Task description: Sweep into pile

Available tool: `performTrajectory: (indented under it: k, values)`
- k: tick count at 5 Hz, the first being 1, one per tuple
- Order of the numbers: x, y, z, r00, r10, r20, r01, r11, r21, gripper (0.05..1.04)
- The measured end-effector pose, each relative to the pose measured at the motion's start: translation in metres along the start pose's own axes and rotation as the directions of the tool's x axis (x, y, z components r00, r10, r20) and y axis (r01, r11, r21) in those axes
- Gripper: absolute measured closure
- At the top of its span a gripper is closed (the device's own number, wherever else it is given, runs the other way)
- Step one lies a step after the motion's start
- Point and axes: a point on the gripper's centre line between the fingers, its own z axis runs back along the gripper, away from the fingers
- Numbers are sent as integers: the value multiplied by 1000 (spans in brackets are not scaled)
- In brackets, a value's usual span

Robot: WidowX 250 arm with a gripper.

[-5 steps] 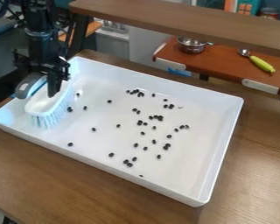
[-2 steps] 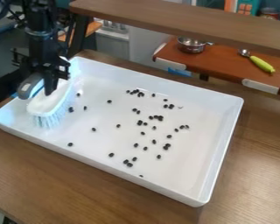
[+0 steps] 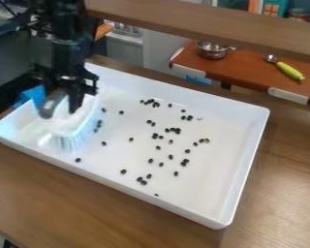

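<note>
My gripper (image 3: 64, 104) hangs over the left end of the white tray (image 3: 248, 150), shut on the grey handle of a white brush (image 3: 73, 123). The brush's pale bristles face down and to the right, low in the tray. Several dark beans (image 3: 98, 124) lie close along the right side of the bristles. Many more beans (image 3: 175, 130) are scattered over the middle and right of the tray, in loose clusters and singly, and one (image 3: 78, 160) lies near the front left wall.
A wooden shelf board (image 3: 209, 22) crosses above the tray's back side. Behind it, a metal pot (image 3: 212, 49) and a scoop with a green handle (image 3: 289, 70) rest on a red-brown surface. Something blue (image 3: 29, 96) is at the tray's left edge. The wooden table (image 3: 86, 208) surrounds the tray.
The gripper and brush have moved right across the tray's left end. A few beans beside the bristles have shifted right with it; the others lie where they were.
</note>
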Motion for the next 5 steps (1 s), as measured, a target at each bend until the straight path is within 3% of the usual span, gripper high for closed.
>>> performTrajectory:
  k: [3,4,5]
  values:
    - [-15,-83,6,998,-29,-53,26,998,-59,589]
    - [-24,-126,9,996,-60,-65,55,995,-78,588]
    - [-28,-146,11,996,-68,-62,63,995,-84,588]
